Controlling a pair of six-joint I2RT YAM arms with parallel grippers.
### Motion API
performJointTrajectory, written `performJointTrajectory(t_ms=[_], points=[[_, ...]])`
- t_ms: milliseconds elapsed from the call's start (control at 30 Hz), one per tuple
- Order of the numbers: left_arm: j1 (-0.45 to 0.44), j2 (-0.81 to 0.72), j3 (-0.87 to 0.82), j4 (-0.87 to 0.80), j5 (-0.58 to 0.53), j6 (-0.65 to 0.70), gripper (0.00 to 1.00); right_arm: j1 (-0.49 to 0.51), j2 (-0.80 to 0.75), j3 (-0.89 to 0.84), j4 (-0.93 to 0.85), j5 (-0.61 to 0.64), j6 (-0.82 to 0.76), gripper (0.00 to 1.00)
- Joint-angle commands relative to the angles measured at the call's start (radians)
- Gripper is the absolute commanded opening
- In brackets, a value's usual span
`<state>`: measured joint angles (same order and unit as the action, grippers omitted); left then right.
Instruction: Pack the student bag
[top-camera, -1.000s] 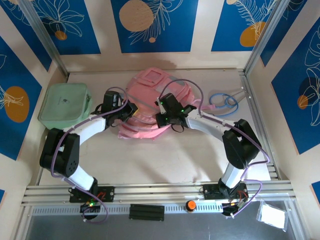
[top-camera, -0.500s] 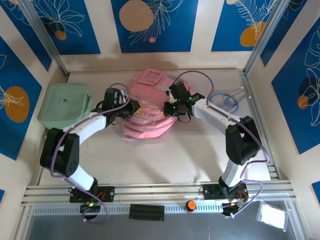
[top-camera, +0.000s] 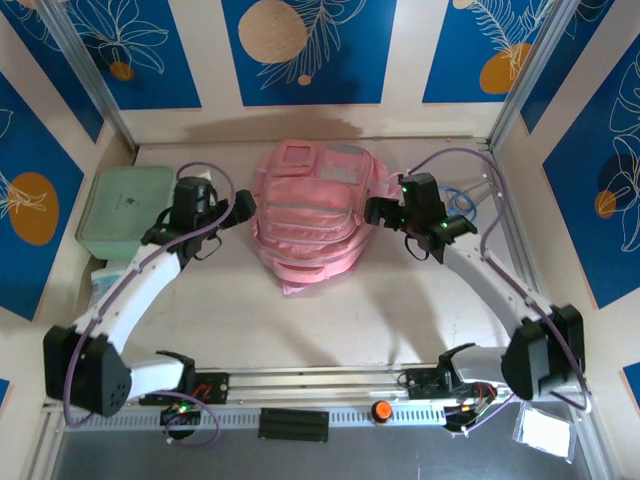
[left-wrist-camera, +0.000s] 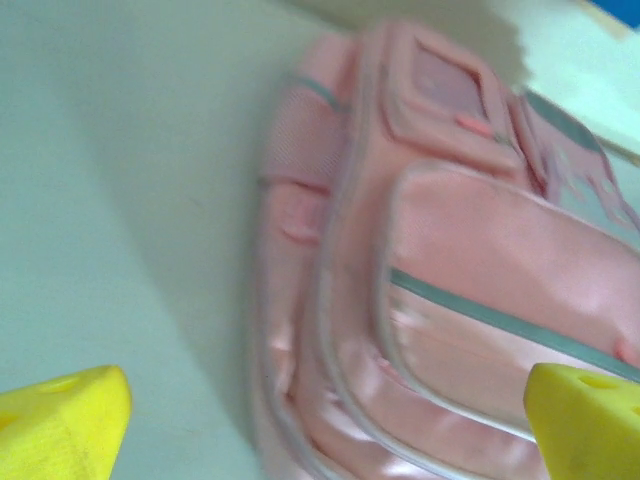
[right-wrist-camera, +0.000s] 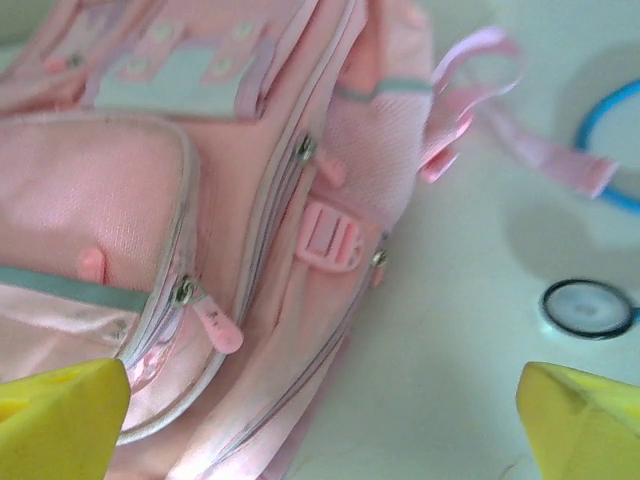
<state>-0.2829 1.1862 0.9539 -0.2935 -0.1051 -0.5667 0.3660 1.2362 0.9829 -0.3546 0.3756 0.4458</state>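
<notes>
The student bag (top-camera: 315, 205) is a pink backpack lying flat at the table's middle back, front pockets up. My left gripper (top-camera: 240, 206) hovers just off its left side, jaws open and empty. Its yellow fingertips (left-wrist-camera: 62, 422) stand wide apart in the left wrist view, with the bag (left-wrist-camera: 450, 260) beyond them. My right gripper (top-camera: 378, 210) hangs by the bag's right side, also open. The right wrist view shows the bag's (right-wrist-camera: 200, 150) zip pulls, a pink buckle (right-wrist-camera: 332, 236) and a strap (right-wrist-camera: 470, 110) past my right gripper (right-wrist-camera: 320, 425).
A mint green zip case (top-camera: 125, 208) lies at the left wall, behind my left arm. A blue stethoscope (top-camera: 462, 200) lies at the right, its round head (right-wrist-camera: 588, 308) on the table near the bag's strap. Bare table lies in front of the bag.
Both grippers have let go of the bag and opened. Each arm has drawn back outward to its own side. The bag has settled flat.
</notes>
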Motion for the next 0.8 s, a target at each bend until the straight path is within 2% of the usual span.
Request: performJointTrajectory(t_ms=[0,67,167,267,333,500,633,767], points=[[0.014,-0.088,-0.117,0.003,-0.350,0.123,1.00,-0.043,-0.090,-0.086,0.121,0.201,0.002,0.99],[0.018,-0.147,-0.210,0.084,-0.474,0.157,1.00,-0.082,-0.133,-0.158,0.194,0.234,-0.007,0.99],[0.023,-0.219,-0.352,0.245,-0.593,0.243,1.00,-0.126,-0.172,-0.272,0.311,0.290,-0.060,0.99],[0.033,-0.257,-0.462,0.380,-0.641,0.312,1.00,-0.156,-0.180,-0.391,0.453,0.363,-0.091,0.99],[0.044,-0.252,-0.514,0.449,-0.636,0.359,0.99,-0.178,-0.160,-0.436,0.494,0.368,-0.096,0.99],[0.106,-0.165,-0.586,0.604,-0.467,0.467,0.99,-0.193,-0.066,-0.499,0.601,0.329,-0.158,0.99],[0.155,-0.045,-0.620,0.778,-0.316,0.533,1.00,-0.196,0.027,-0.572,0.862,0.246,-0.260,0.99],[0.188,0.038,-0.649,0.950,-0.161,0.555,1.00,-0.206,0.112,-0.571,0.984,0.175,-0.331,0.99]])
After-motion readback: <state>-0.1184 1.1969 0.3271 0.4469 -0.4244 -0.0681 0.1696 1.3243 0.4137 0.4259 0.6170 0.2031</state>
